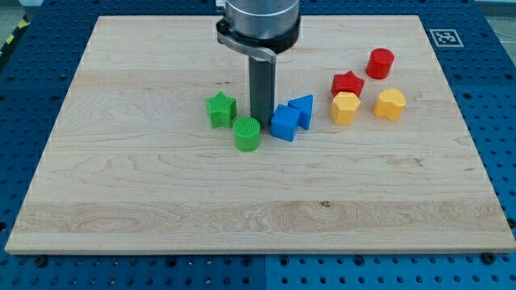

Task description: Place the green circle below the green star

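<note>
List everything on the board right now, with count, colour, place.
green star block: 1, green, left of centre
green circle block: 1, green, below-right of the star
blue blocks: 2, blue, touching, right of the rod
red star block: 1, red, view's right
red cylinder block: 1, red, upper right
yellow blocks: 2, yellow, below the red ones
wooden board: 1, light wood, on blue pegboard
my tip: 1, dark, between green circle and blue blocks

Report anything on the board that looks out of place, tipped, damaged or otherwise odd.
Nothing stands out. All blocks sit flat and intact on the wooden board. My tip stands between the green circle and a blue block, with the green star just up-left of the circle.
</note>
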### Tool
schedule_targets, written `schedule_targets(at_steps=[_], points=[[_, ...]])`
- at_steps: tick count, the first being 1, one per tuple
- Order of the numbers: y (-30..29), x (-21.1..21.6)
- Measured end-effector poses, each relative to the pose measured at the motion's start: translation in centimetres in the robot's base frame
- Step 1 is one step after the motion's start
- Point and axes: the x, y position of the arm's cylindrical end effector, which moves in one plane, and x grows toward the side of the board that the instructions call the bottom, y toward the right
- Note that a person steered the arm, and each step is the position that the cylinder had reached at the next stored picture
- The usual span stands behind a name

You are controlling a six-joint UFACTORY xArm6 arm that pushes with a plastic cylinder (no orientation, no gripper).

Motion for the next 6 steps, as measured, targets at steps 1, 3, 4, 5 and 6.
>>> schedule_targets(at_steps=[1, 3, 4, 5, 6], points=[[0.3, 0.9], [1.8, 3.6], [1.0, 4.6], [-2.2, 3.7], [-3.5, 3.6]])
